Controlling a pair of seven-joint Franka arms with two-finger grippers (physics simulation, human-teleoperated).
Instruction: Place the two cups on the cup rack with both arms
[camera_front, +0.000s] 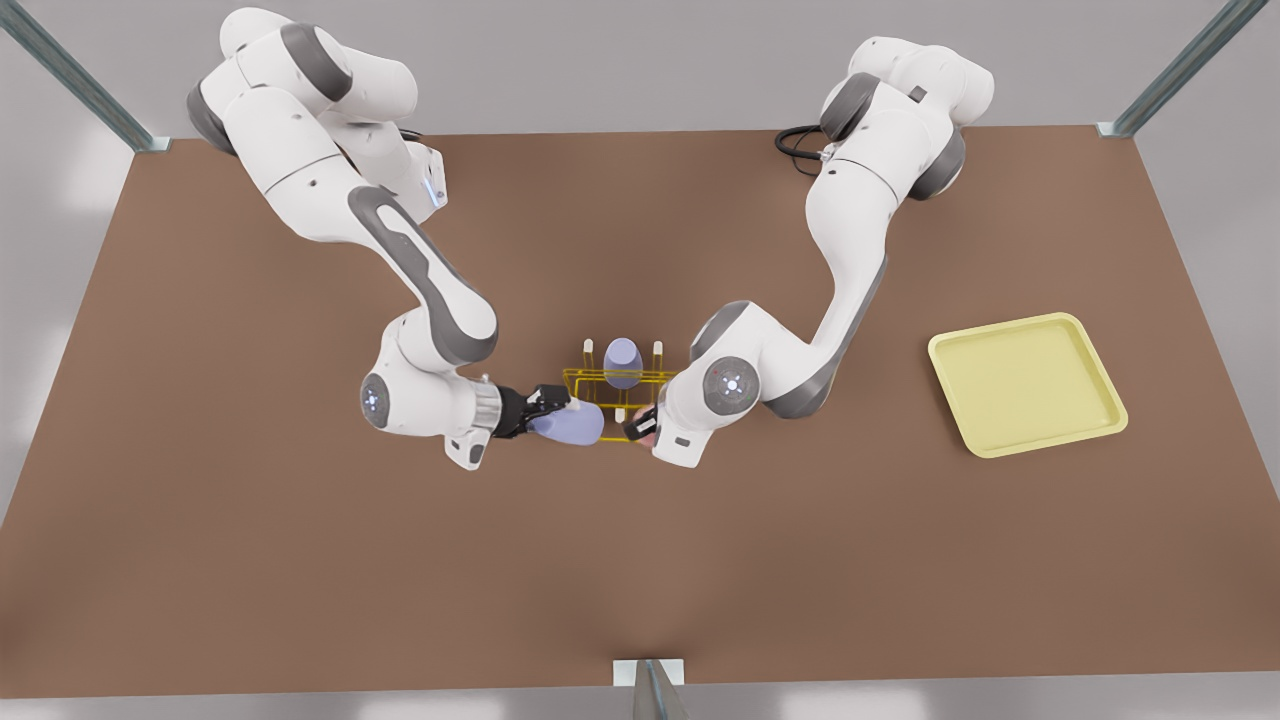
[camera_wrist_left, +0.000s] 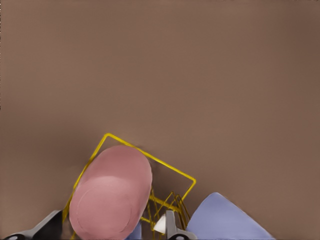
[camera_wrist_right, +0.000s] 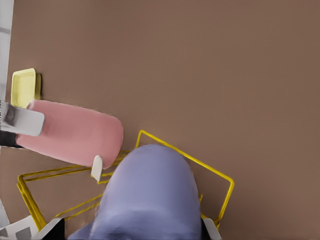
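On the front view's left, my right gripper (camera_front: 548, 408) is shut on a pale lavender cup (camera_front: 572, 424) lying sideways at the yellow wire cup rack (camera_front: 598, 379). The right wrist view has that cup (camera_wrist_right: 147, 195) between the fingers (camera_wrist_right: 50, 227), over the rack (camera_wrist_right: 222, 175). From the front view's right, my left gripper (camera_front: 641, 425) is shut on the pink cup (camera_front: 650, 433), mostly hidden behind the hand. The pink cup (camera_wrist_left: 112, 197) lies over the rack's wire (camera_wrist_left: 150, 160). Another lavender cup (camera_front: 622, 362) stands upside down on the rack.
A flat pale-yellow tray (camera_front: 1027, 384) lies on the brown table (camera_front: 250, 560) toward the front view's right. White pegs (camera_front: 588, 349) stand on the rack either side of the seated cup. Metal frame posts (camera_front: 650, 690) stand at the table's edges.
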